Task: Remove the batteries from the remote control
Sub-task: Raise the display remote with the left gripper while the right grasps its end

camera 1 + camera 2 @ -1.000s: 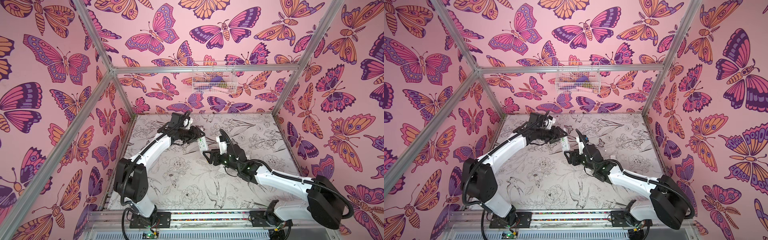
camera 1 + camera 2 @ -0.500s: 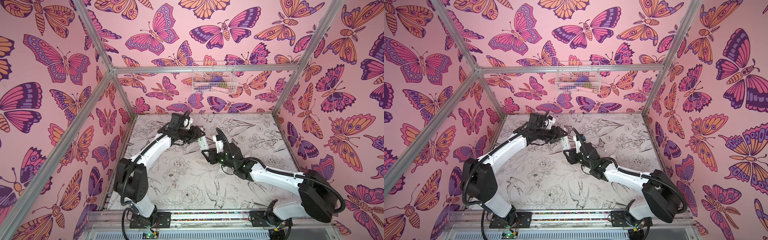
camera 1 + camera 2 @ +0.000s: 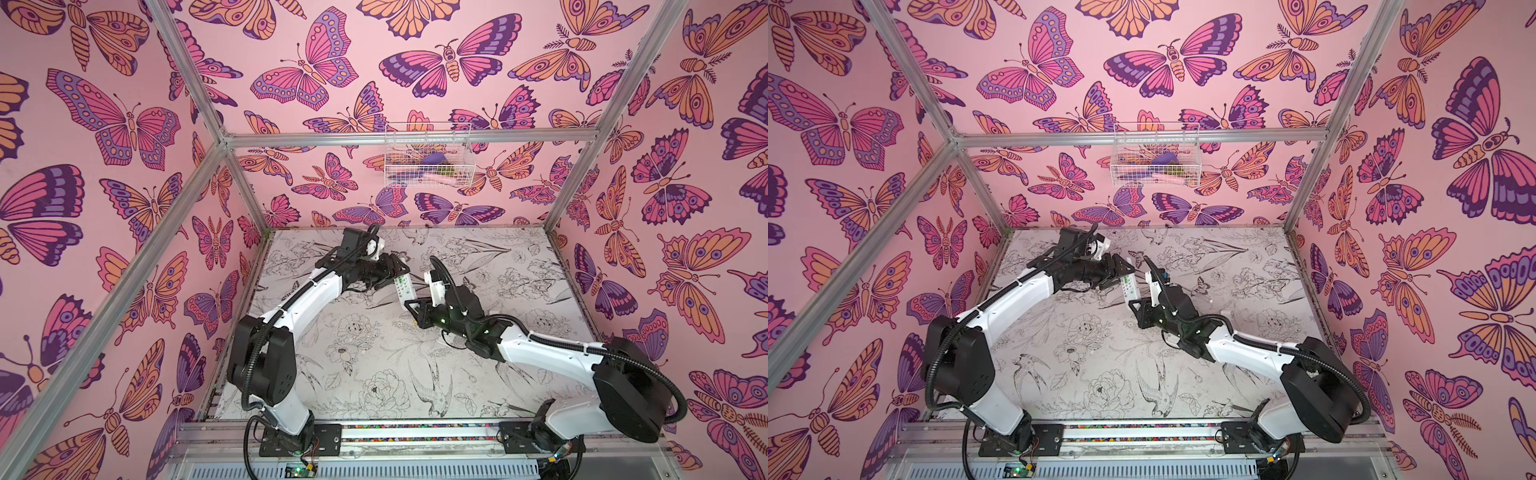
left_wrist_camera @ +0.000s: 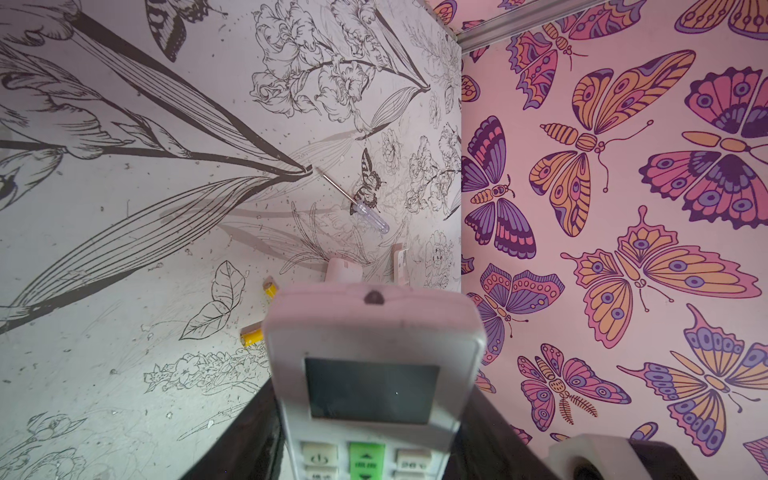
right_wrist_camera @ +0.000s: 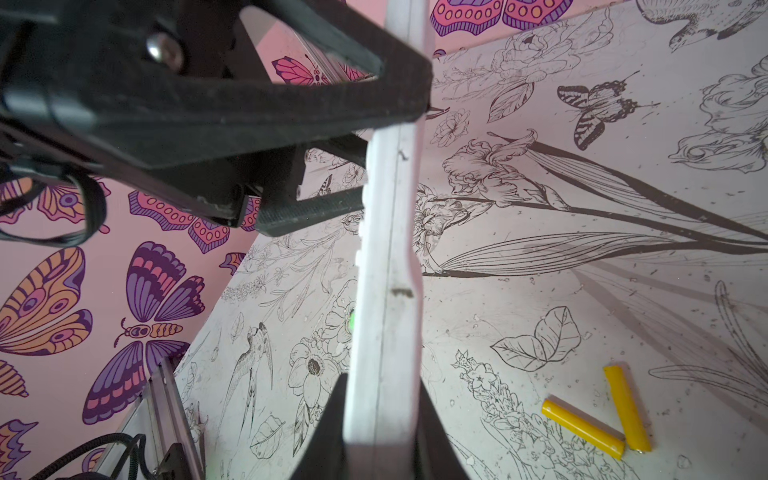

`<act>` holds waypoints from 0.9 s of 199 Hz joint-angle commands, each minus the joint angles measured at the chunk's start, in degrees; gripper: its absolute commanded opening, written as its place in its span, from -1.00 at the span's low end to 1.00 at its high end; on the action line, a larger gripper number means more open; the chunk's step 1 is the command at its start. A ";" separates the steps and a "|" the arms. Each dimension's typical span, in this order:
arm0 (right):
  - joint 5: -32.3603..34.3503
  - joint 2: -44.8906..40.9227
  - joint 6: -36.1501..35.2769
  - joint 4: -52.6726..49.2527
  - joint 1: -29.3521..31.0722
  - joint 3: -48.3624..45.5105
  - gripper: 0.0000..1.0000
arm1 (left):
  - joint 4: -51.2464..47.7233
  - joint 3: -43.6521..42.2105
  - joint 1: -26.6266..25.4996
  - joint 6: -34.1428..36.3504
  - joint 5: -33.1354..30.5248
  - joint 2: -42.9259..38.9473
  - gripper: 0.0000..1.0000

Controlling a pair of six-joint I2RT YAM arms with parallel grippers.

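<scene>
The right gripper (image 3: 412,305) clamps the white rectangular plastic remote control (image 3: 405,287) above the mid-bench (image 3: 374,374), probably for handover. The left gripper (image 3: 397,274) clamps it too.

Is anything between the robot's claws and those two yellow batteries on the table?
Yes: the remote control. Both the left gripper and right gripper clamp it, so their jaws are full. The yellow batteries themselves lie uncovered on the table.

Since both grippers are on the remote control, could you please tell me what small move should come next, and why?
Probably the left gripper should ease open and let go: the right gripper looks closed on the other end of the remote control, so it seems secured, and two yellow batteries already lie on the table.
</scene>
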 commanded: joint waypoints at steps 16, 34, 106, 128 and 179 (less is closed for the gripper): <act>2.48 -0.48 -2.40 1.23 0.13 0.88 -0.68 | 0.54 -0.53 -0.11 0.53 0.83 -2.49 0.61; 4.11 -2.16 -4.14 0.01 -0.85 -0.20 -0.72 | 0.44 -0.04 0.54 1.28 1.75 -3.80 0.87; 22.38 -10.05 -36.92 -10.86 -1.54 -0.64 -0.95 | -1.31 0.54 8.06 4.66 11.36 -9.40 0.93; 26.73 -11.75 -50.61 -8.91 -1.58 -1.52 -0.98 | -1.76 -0.29 9.00 5.21 16.44 -11.12 0.91; 32.12 -12.95 -81.00 6.53 -1.11 -6.64 -0.98 | 1.51 -6.45 9.21 3.73 22.31 -14.33 0.91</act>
